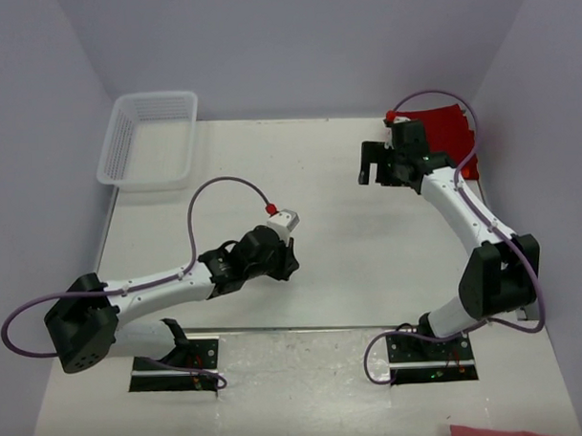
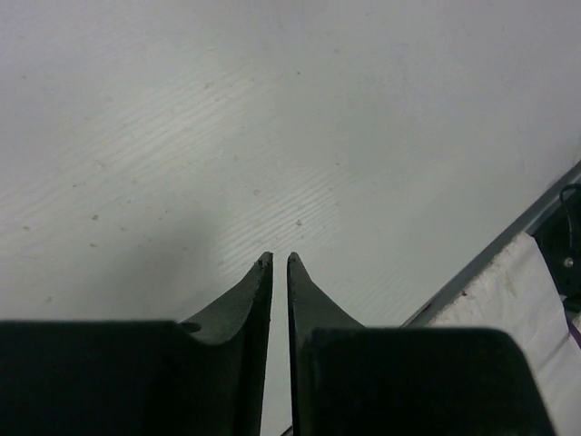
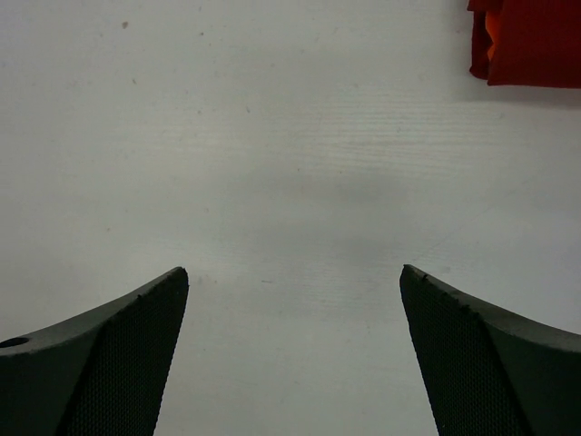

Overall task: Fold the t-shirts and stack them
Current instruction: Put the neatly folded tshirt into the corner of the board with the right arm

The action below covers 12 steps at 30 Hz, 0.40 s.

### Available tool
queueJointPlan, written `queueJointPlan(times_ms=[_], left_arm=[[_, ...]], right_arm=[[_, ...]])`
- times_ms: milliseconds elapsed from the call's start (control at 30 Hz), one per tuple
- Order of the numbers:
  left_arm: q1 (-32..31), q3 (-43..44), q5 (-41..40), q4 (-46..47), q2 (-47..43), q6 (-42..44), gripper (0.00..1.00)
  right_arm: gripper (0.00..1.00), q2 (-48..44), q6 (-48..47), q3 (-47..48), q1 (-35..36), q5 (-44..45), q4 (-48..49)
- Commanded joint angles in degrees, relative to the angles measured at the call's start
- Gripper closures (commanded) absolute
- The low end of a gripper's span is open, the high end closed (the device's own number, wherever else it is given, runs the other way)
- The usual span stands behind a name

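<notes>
- Where the table (image 1: 340,264) reaches its far right corner, the dark crimson t-shirt (image 1: 443,125) lies flat in a compact, squared-off shape. In the top view the right arm's wrist hides part of its near side.
- The orange t-shirt (image 3: 493,38) shows only as a narrow bright strip at the crimson one's edge in the right wrist view. The two cloths touch there, and the crimson seems to lie on top, though how much orange it covers cannot be told.
- The right gripper (image 3: 292,272) is released: its two fingers stand wide apart with bare white table between them. It hangs over the table near the shirts, on their left in the top view, and touches neither.
- The left gripper (image 2: 280,259) is clenched — its fingertips are drawn in to a thin slit through which only table shows, so it grasps nothing.
- The left arm is folded low over the near left part of the table, well apart from both shirts. A grey edge strip (image 2: 495,259) crosses the lower right of its wrist view.
- A white mesh basket (image 1: 150,137) sits upright at the far left corner, well apart from the shirts and from both grippers.
- A purple cable (image 1: 213,187) arcs up over the left arm, and a second one loops beside the right arm.
- At the bottom right edge of the top view, off the table, is a pinkish-red patch (image 1: 499,431) — too cut off to tell what it is.
</notes>
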Motion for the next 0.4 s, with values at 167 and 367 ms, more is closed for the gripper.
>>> queueJointPlan(times_ms=[167,367], left_arm=[[-0.22,12.11,-19.35,-12.04,-0.77,2.3,0.48],[0.66,16.86,-28.94,-18.01,-1.56,2.65,0.0]], right_arm=[[0.01,-12.42,1.41,-4.82,2.6,0.96,2.67],[0.01,-20.77,2.11,-9.39,4.36,-0.18,4.77]])
